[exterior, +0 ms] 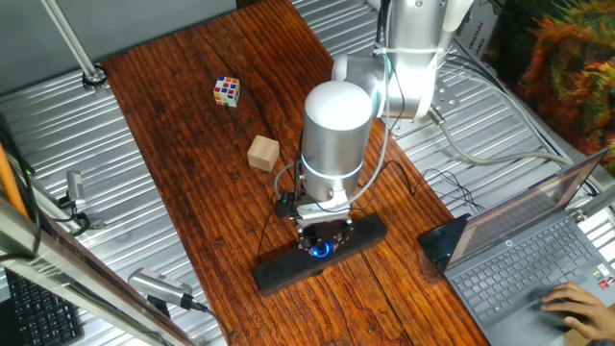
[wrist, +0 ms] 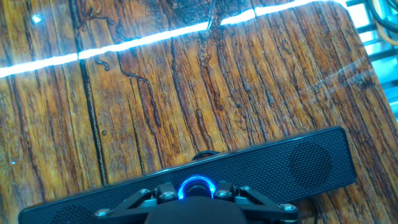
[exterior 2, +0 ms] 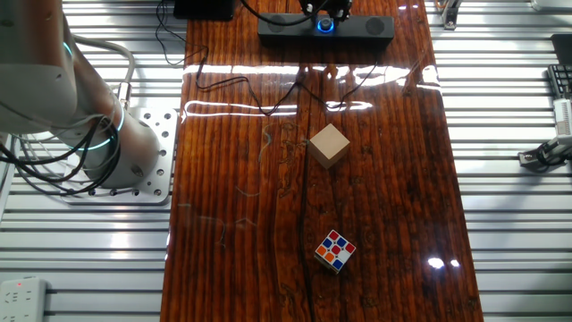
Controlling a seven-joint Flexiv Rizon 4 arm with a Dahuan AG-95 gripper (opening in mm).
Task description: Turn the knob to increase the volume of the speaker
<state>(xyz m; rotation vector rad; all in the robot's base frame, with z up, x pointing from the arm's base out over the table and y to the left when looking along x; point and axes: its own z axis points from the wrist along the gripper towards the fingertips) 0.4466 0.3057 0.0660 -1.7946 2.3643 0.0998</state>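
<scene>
- Your gripper sits right over the knob, its dark metal fingers flanking the dial on both sides in the hand view; whether they actually press on it you cannot tell from these pictures.
- The knob is a small round dial ringed in glowing blue, set at the middle of the speaker.
- The speaker is a long, narrow black bar with rounded ends and a fine mesh face, lying flat on the table, with a round grille pattern near its end.
- A thin black cable trails from the speaker across the boards.
- The table is dark reddish wood with deep grain, glossy enough to throw bright glare stripes.
- Well away from the speaker, a plain pale wooden cube rests on the wood, and farther off a multicoloured puzzle cube.
- Beside the speaker's end, off the table, stands an open grey laptop with a hand on it.
</scene>
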